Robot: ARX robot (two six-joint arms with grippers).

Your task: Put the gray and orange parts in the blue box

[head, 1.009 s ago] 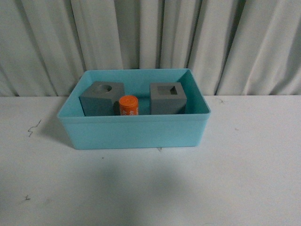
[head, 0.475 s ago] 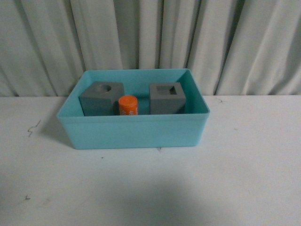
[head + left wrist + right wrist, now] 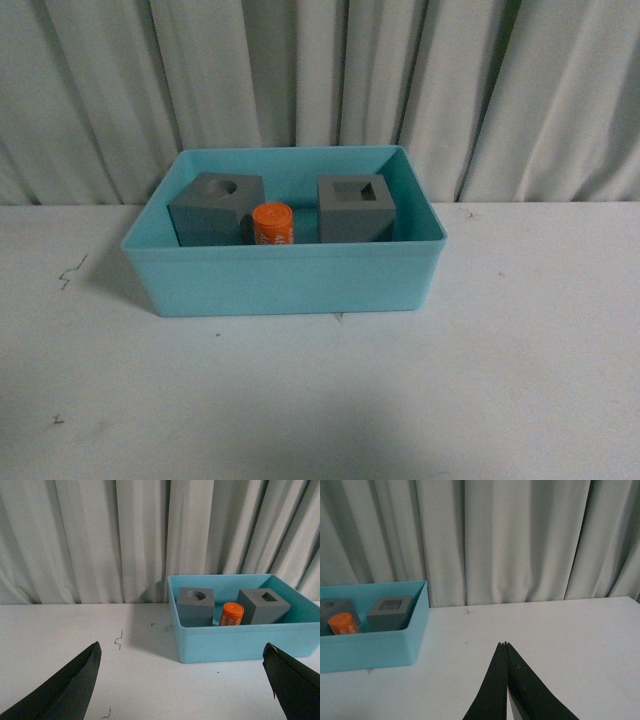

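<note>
The blue box (image 3: 285, 285) stands on the white table by the curtain. Inside it are the gray cube with a round recess (image 3: 215, 208), the orange cylinder (image 3: 272, 223) and the gray cube with a square recess (image 3: 356, 207), side by side. Neither arm shows in the front view. In the left wrist view the box (image 3: 240, 642), round-recess cube (image 3: 195, 606), cylinder (image 3: 231, 615) and square-recess cube (image 3: 263, 605) lie ahead; my left gripper (image 3: 182, 652) is open and empty, short of the box. My right gripper (image 3: 505, 644) is shut and empty, beside the box (image 3: 370, 650).
A pleated gray curtain (image 3: 320, 80) hangs close behind the box. Small dark marks (image 3: 70, 272) dot the white table (image 3: 320, 400) to the left of the box.
Nothing in the box has moved. The shadow on the table's front has thinned slightly.
</note>
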